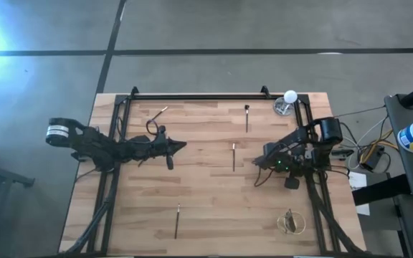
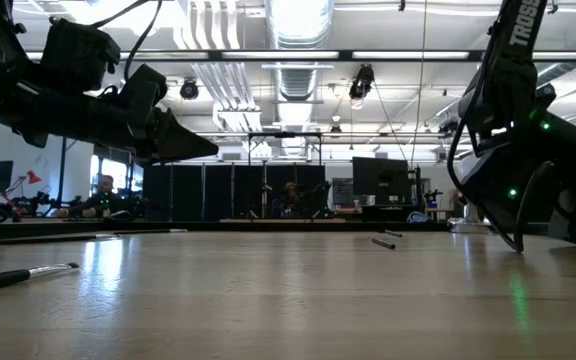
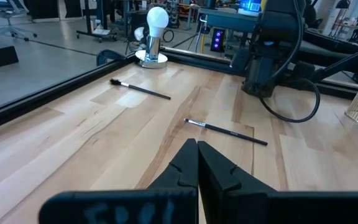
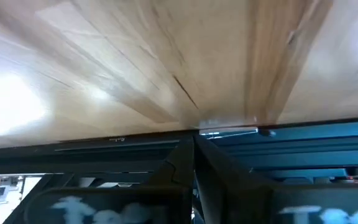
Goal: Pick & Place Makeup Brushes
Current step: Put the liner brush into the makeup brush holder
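Pale butcher-block wood [image 1: 206,186] is carrying five makeup brushes, well apart from one another — one near the far left corner [image 1: 159,112], one under the left arm, one toward the far rail [image 1: 247,117], one at the centre [image 1: 234,156], one close to the near edge [image 1: 177,220]. Both arms are reaching over the board with nothing in hand: the left gripper [image 1: 180,146], jaws pressed together, is pointing toward the centre brush, while the right gripper [image 1: 258,162], likewise pinched shut, is resting on the wood by the right rail. Risk appears to be lying in the brushes' slimness; flat on smooth wood, a thin handle could roll or skid away if the fingers are coming down off-centre, and jaws not yet parted would only be pushing it along. If both arms go for the middle brush, a clash between them also seems possible. A round white lamp [image 1: 290,95] is standing at the far right corner and a wire basket [image 1: 290,223] near the right front — beyond, a dim workshop with ceiling ducts and monitors is stretching away, a seated person [image 2: 102,192] showing in the distance.
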